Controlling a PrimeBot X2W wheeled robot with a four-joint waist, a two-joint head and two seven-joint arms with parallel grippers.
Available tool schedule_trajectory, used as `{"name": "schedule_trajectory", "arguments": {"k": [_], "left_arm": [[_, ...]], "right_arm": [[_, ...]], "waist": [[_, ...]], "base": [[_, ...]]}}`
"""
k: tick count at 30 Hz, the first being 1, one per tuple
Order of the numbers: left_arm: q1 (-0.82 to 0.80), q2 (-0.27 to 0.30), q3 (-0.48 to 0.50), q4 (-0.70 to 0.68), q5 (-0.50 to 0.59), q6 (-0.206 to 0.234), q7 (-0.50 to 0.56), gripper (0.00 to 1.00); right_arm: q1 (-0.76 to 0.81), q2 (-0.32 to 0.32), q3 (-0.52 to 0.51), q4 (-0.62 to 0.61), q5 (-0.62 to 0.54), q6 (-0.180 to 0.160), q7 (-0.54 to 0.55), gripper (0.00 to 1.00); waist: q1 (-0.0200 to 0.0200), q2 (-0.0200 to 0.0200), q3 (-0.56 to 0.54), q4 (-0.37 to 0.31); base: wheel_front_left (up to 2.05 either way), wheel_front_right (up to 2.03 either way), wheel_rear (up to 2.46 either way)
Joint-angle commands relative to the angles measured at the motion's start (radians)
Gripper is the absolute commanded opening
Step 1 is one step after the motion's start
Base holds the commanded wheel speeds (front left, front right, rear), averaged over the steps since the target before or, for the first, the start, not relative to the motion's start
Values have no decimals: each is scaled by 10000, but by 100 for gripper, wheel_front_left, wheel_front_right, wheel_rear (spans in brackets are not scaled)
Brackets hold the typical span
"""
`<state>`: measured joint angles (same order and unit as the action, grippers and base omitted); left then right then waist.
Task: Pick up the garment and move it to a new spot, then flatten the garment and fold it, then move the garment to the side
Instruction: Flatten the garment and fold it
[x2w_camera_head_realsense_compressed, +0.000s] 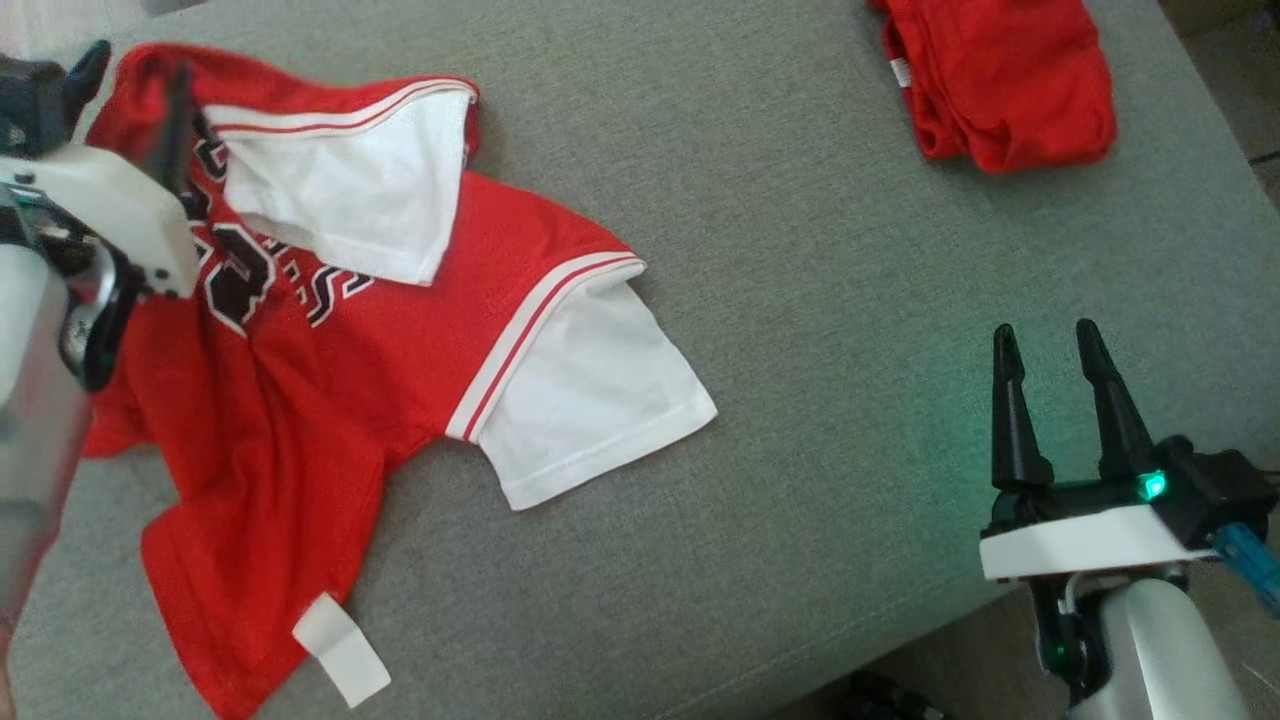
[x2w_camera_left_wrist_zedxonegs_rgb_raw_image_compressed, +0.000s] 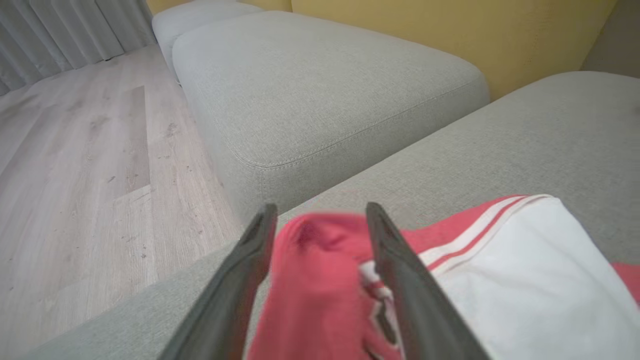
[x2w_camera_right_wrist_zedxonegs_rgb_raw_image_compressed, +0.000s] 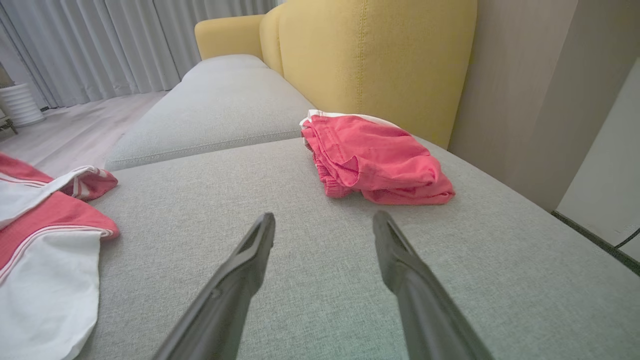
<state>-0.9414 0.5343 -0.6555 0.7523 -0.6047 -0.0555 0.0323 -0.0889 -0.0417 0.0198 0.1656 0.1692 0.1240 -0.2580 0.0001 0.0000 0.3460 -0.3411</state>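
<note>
The garment (x2w_camera_head_realsense_compressed: 330, 370) is a red jersey with white sleeves and dark lettering. It lies crumpled on the left half of the grey cushion (x2w_camera_head_realsense_compressed: 800, 250), with one white sleeve folded over its chest. My left gripper (x2w_camera_head_realsense_compressed: 138, 62) hovers at the garment's far left corner. In the left wrist view its fingers (x2w_camera_left_wrist_zedxonegs_rgb_raw_image_compressed: 260, 240) stand apart, and a bunched red edge of the garment (x2w_camera_left_wrist_zedxonegs_rgb_raw_image_compressed: 310, 280) lies between them. My right gripper (x2w_camera_head_realsense_compressed: 1046, 330) is open over bare cushion at the right, well away from the garment (x2w_camera_right_wrist_zedxonegs_rgb_raw_image_compressed: 45, 235). Nothing is between its fingertips (x2w_camera_right_wrist_zedxonegs_rgb_raw_image_compressed: 265, 235).
A folded red cloth (x2w_camera_head_realsense_compressed: 1000, 80) lies at the cushion's far right corner, next to the yellow backrest (x2w_camera_right_wrist_zedxonegs_rgb_raw_image_compressed: 370, 60). A second grey cushion (x2w_camera_left_wrist_zedxonegs_rgb_raw_image_compressed: 320, 85) adjoins past the garment. Wooden floor (x2w_camera_left_wrist_zedxonegs_rgb_raw_image_compressed: 75, 150) runs beyond the left edge.
</note>
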Motion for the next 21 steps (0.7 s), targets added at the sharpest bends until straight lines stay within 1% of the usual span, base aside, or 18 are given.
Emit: {"name": "schedule_trajectory", "arguments": {"k": [1,2,6,9,12,14,21], "left_arm": [[-347,308,279,-64,-5,-124,-220,100],[-347,308,279,-64,-5,-124,-220,100],[-204,202,394,-38,-164,-169,-766,100],[266,57,659,-507,-471,6,-1388,100],[1002,-100,906,-1167,-739,401,-1936,100],[1705,-230,983,-1722,-843,753,-2246,100],[5025,-829,1053,-3932,-1126,1918,-2822,100]], "right_arm": [[-20,-85,114,-260,94,67,-38,100],[-20,-85,114,-260,94,67,-38,100],[117,-85,-89,-278,15,67,-38,100],[215,-85,-266,-407,-210,67,-38,100],[313,-85,-473,-498,-401,67,-38,100],[414,-85,-607,-515,-543,67,-38,100],[812,-85,-1129,-221,-1034,67,-38,100]], "waist": [[-1,0,-72,9],[-1,0,-72,9],[-1,0,-327,246],[-1,0,-734,702],[-1,0,-1159,1167],[-1,0,-1504,1513],[-1,0,-2701,2624]], "base": [[0,0,0],[0,0,0],[0,0,0],[0,0,0],[0,0,0],[0,0,0],[0,0,0]]}}
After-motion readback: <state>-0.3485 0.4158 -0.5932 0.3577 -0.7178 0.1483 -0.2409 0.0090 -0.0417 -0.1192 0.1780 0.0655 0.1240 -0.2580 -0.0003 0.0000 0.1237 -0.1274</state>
